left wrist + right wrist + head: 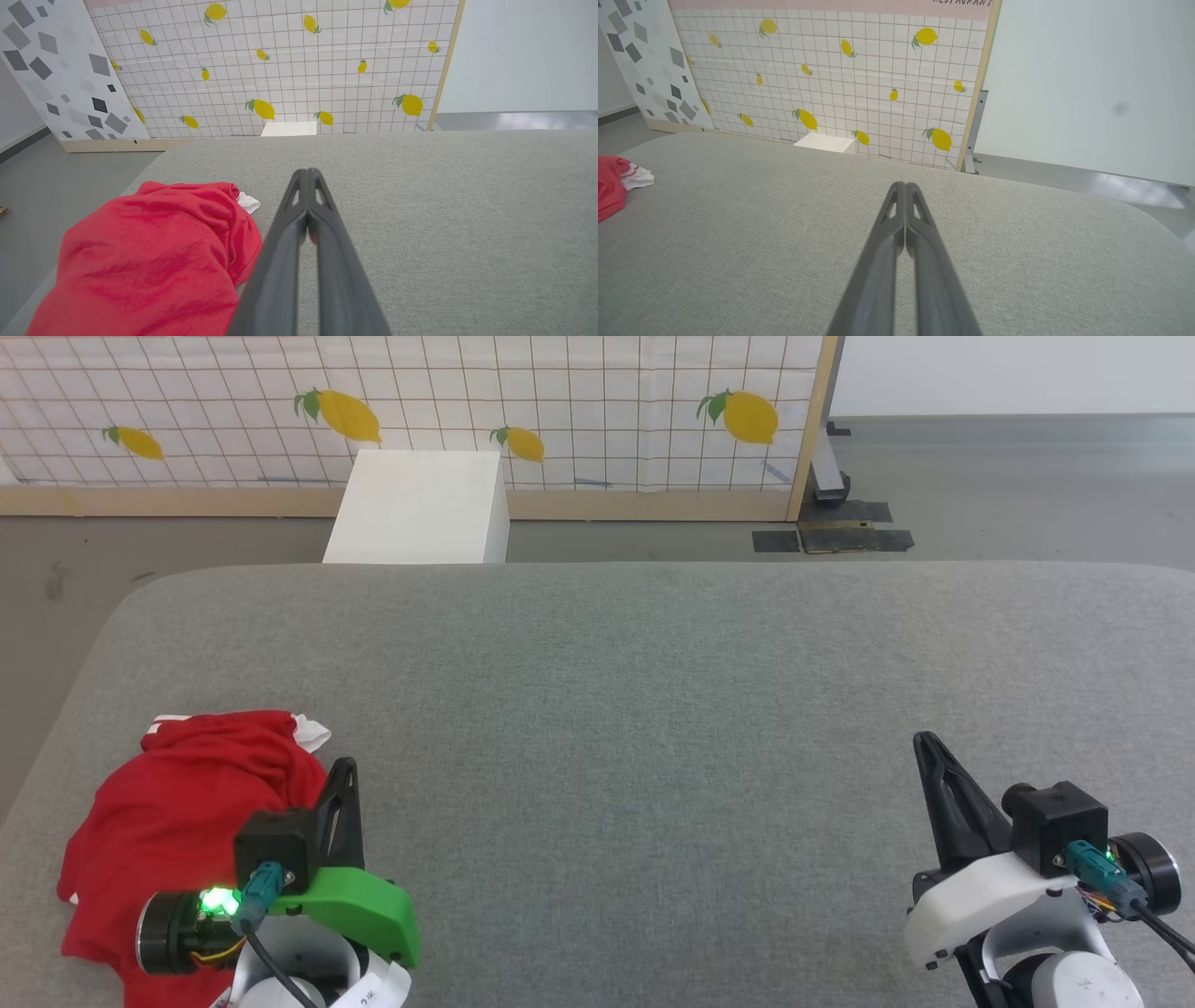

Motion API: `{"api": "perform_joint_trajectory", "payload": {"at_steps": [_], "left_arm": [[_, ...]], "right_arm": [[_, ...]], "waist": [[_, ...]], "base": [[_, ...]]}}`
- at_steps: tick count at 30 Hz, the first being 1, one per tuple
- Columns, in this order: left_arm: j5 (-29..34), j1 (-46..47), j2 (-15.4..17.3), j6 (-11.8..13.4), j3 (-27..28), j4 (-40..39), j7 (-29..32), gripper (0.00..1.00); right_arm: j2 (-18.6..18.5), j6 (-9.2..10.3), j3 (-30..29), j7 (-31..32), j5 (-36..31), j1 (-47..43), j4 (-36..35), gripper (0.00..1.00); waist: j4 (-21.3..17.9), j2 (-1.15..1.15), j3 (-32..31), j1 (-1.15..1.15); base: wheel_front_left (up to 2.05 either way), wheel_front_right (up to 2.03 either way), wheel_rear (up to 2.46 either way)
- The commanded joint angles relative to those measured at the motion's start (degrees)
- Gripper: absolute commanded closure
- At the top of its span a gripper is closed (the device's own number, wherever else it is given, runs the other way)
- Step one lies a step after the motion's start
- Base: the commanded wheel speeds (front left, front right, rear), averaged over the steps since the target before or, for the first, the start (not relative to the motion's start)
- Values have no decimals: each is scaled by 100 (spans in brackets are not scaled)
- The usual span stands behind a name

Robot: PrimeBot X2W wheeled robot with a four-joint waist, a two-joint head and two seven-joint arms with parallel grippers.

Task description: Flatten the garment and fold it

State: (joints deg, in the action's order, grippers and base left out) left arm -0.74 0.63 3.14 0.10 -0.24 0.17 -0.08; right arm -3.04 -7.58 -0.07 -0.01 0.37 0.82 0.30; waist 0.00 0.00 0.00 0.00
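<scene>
Fingers (280, 261) of the left gripper (345, 767) were pressed together at the tips, with nothing caught between them. They pointed toward the far side of the grey padded table (653, 691). The right gripper (926, 743) was the same: both of its dark fingers (878, 280) met at the tips and held nothing. It sat over the near right part of the table, well apart from the left one, with bare grey fabric between them.

The garment (187, 803) lay in a crumpled red heap at the near left corner of the table, bunched and unfolded. A small piece of white sleeve with red-and-white striped trim poked out at its far right edge. In the head view the left gripper stood just at the heap's right side, and its wrist covered part of the red cloth. In the left wrist view the cloth lay just left of the closed fingers. They were not touching it. In the right wrist view the heap appeared only at the far left edge, well away from that gripper.

Beyond the table's far edge stood a white box (420, 509) on the grey floor (980, 495). Behind it rose a white gridded panel printed with lemons (579, 401) in a wooden frame.
</scene>
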Motion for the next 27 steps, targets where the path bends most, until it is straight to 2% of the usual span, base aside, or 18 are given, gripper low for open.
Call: {"api": "perform_joint_trajectory", "payload": {"at_steps": [1,27], "left_arm": [[74,-63,-26,-10,24,-17,8,100],[74,-63,-26,-10,24,-17,8,100]], "right_arm": [[16,9,7,1,-37,-82,-30,100],[16,9,7,1,-37,-82,-30,100]], "waist": [[0,0,0,0],[0,0,0,0]], "base": [[0,0,0],[0,0,0]]}}
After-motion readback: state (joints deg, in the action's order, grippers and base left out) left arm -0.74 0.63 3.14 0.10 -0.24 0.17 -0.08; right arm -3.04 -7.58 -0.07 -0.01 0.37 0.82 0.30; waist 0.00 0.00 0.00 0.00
